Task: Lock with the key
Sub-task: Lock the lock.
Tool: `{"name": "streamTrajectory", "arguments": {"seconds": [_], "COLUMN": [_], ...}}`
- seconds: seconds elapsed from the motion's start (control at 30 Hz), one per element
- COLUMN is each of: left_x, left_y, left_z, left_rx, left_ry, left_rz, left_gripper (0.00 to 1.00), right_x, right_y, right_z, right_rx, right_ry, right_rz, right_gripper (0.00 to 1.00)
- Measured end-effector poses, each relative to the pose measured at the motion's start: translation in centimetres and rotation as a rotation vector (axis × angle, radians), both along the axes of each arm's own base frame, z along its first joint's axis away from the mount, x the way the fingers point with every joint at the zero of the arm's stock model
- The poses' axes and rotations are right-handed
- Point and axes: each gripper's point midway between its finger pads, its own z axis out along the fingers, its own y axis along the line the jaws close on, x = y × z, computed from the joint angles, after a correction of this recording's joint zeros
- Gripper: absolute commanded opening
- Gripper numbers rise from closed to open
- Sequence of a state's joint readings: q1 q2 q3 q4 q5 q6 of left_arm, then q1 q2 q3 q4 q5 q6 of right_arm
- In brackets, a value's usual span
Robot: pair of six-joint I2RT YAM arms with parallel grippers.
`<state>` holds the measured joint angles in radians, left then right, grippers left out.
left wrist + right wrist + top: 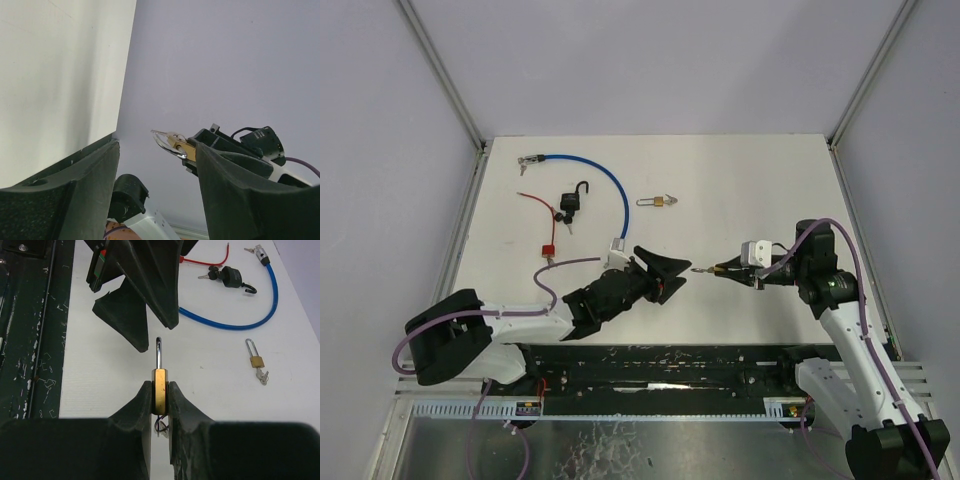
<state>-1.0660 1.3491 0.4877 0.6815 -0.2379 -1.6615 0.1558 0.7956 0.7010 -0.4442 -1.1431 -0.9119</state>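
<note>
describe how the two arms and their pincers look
Both arms, left arm and right arm, have white links and black joints, each with a purple cable looping alongside. The left pincer and right pincer have black wedge-shaped fingers; a white camera block sits at the right wrist.

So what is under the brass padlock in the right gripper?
The right gripper holds the brass padlock by its body. Below it a thin wire loop pokes out above the table. Silver keys hang on that loop, showing between the fingers.
</note>
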Motion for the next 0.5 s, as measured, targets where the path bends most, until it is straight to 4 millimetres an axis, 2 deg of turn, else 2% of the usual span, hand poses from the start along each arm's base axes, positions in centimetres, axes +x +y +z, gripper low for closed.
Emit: {"name": "streamTrajectory", "arguments": {"seconds": [0.37, 0.5], "left_x": [-0.3, -0.5], "left_y": [-0.5, -0.9], "left_z": [0.1, 0.0], "left_rx": [-0.026, -0.032], "left_ry": [0.026, 0.029], "left_rz": [-0.003, -0.010], "left_gripper": [0.55, 0.49], "right_x": [-0.1, -0.1], "right_y": [0.0, 0.0], "right_z": [-1.2, -1.4], "right_rx": [-0.013, -0.016], "right_ry": [-0.010, -0.009], "right_rz": [0.016, 0.021], "right_gripper": [0.00, 0.00]}}
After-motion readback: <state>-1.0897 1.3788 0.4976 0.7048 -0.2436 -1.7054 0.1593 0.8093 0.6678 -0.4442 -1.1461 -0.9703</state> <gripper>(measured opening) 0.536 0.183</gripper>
